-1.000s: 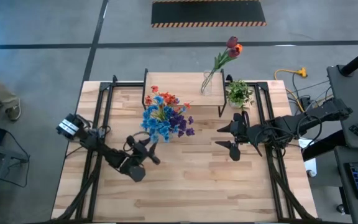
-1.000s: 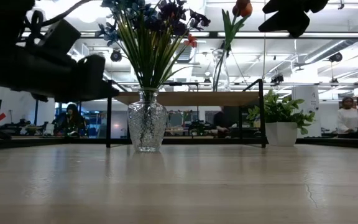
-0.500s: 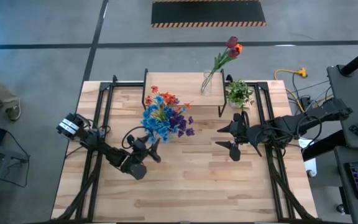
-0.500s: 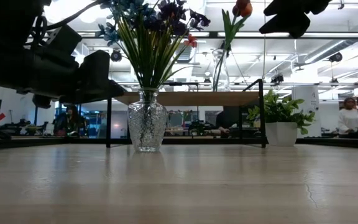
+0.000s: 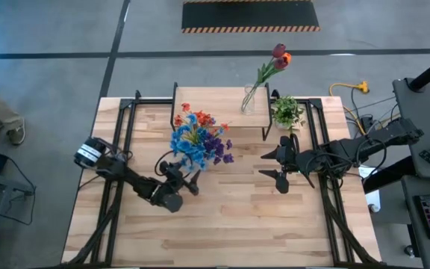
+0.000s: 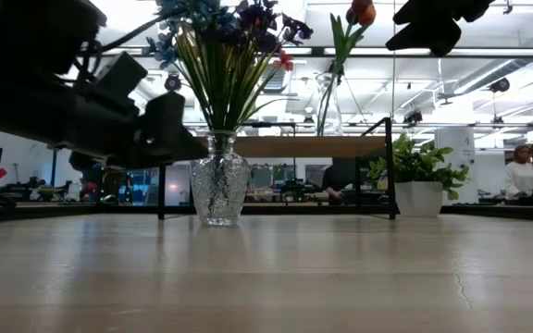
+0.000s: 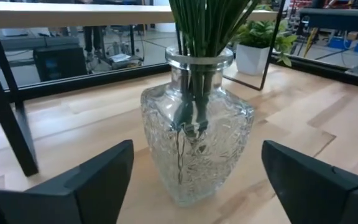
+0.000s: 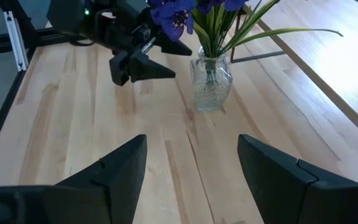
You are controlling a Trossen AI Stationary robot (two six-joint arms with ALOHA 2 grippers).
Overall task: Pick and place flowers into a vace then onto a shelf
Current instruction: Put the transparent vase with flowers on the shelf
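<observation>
A clear cut-glass vase [image 7: 194,155] stands on the tabletop and holds a bouquet of blue, purple and orange-red flowers [image 5: 197,142] on green stems. My left gripper [image 5: 185,173] is open just to the vase's left. In the left wrist view its two fingers stand either side of the vase's body with a small gap on each side. My right gripper [image 5: 263,165] waits open over the table's right half, pointing at the vase [image 8: 211,84]. The shelf [image 5: 219,104] stands at the far edge.
On the shelf's right end stands a second glass vase [image 5: 248,101] with a dark red tulip and an orange flower [image 5: 280,56]. A small potted plant [image 5: 287,112] sits right of the shelf. The near half of the table [image 5: 222,224] is bare wood.
My left gripper has moved toward the table's right, closing in on the vase, and it has opened; its fingers now stand either side of the vase's body. The vase and flowers have stayed in place.
</observation>
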